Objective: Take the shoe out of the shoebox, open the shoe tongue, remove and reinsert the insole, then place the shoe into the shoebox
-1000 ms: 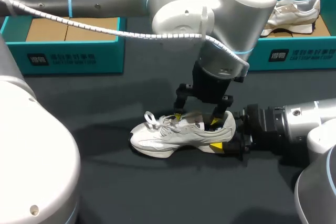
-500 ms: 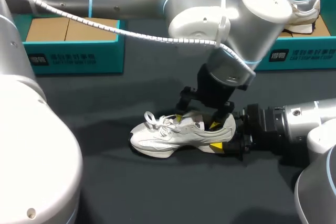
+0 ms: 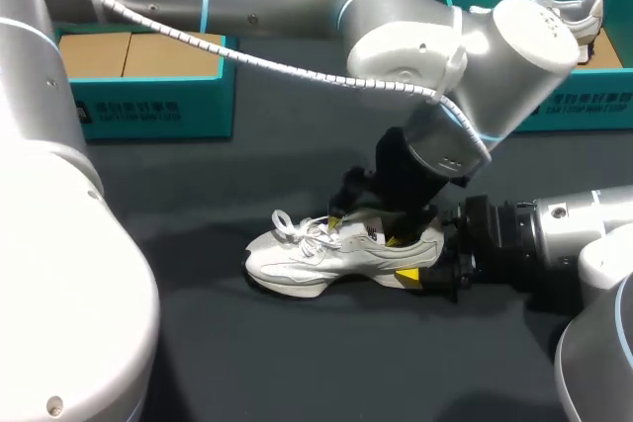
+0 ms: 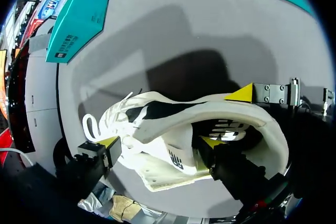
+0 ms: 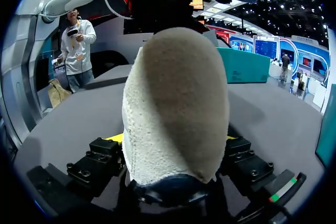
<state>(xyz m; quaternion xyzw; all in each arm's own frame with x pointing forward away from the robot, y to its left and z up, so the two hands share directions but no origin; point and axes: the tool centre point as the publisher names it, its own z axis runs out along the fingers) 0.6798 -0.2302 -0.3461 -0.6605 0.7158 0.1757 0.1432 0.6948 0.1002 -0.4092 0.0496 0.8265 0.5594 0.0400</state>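
Note:
A white sneaker point(image 3: 331, 254) stands upright on the dark table, toe to the left, laces loose. My right gripper point(image 3: 425, 256) comes in from the right and is shut on the sneaker's heel point(image 5: 176, 114), one finger on each side. My left gripper point(image 3: 368, 229) hangs over the shoe's mouth and is open. In the left wrist view one of its yellow fingertips point(image 4: 210, 141) is inside the opening, while the other sits outside by the laces point(image 4: 113, 121). The shoe's white tongue stands between the left gripper's fingers.
A teal shoebox point(image 3: 148, 106) with a brown cardboard floor stands at the back left. At the back right a second teal shoebox point(image 3: 584, 106) holds another pale sneaker point(image 3: 579, 17). My left arm's big elbow spans the table's middle.
My left arm's wrist has swung rightward and leaned down over the shoe, its fingers staying at the shoe's mouth. The sneaker and my right arm have kept still.

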